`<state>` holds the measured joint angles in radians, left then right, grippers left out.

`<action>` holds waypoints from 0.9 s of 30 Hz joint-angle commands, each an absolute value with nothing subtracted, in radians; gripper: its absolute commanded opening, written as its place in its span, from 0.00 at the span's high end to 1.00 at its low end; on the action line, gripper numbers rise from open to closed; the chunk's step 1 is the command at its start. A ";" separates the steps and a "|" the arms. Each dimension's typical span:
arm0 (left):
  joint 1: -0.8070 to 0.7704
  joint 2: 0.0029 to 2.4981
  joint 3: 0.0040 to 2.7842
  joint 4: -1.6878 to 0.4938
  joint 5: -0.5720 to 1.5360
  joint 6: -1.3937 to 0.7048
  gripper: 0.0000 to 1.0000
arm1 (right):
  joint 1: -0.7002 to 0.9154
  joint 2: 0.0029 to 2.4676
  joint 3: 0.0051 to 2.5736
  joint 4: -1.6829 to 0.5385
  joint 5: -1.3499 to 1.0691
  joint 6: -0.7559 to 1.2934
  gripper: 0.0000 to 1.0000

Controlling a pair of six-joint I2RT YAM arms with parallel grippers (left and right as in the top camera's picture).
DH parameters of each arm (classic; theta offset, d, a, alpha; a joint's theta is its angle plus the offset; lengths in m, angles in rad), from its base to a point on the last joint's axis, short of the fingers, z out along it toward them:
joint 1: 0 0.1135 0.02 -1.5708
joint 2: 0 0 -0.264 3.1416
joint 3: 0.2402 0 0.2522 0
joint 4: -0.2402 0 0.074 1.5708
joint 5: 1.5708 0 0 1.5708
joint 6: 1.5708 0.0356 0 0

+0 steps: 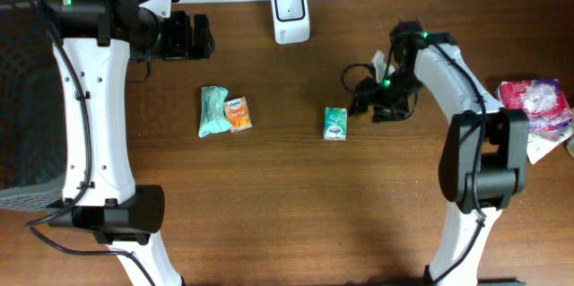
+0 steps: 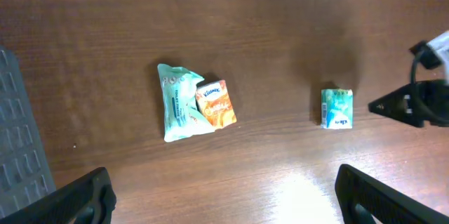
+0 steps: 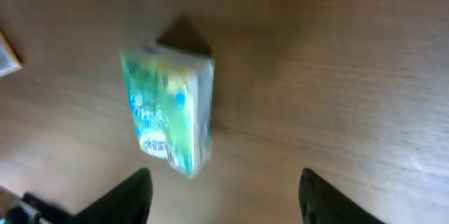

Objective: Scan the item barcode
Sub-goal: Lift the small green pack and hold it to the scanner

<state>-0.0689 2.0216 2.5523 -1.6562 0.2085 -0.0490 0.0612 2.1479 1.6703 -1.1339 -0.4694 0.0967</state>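
Note:
A small green tissue packet lies flat on the brown table, a little right of centre. My right gripper hovers just to its right, jaws apart and empty. In the right wrist view the green packet sits ahead of the right gripper, nearer the left finger and outside the gap. The white barcode scanner stands at the table's back edge. My left gripper hangs wide open at the back left, holding nothing. Its own view shows the green packet far ahead of the left gripper.
A teal pouch and an orange Kleenex packet lie touching, left of centre. A pink bag rests at the table's right edge. A dark mesh bin stands off the left side.

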 commanded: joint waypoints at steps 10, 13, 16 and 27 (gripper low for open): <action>-0.063 2.027 2.551 -1.655 0.208 -0.052 0.01 | 0.073 2.145 1.364 -0.728 -0.764 0.178 0.96; -0.063 2.027 2.551 -1.655 0.209 -0.052 0.01 | 0.091 2.132 1.496 -0.783 -0.715 0.220 0.96; -0.063 2.027 2.551 -1.655 0.208 -0.052 0.01 | 0.154 2.131 1.724 -0.833 -0.505 0.219 0.96; -0.063 2.027 2.551 -1.655 0.209 -0.052 0.01 | 0.321 2.270 1.929 -0.013 0.204 -0.101 0.96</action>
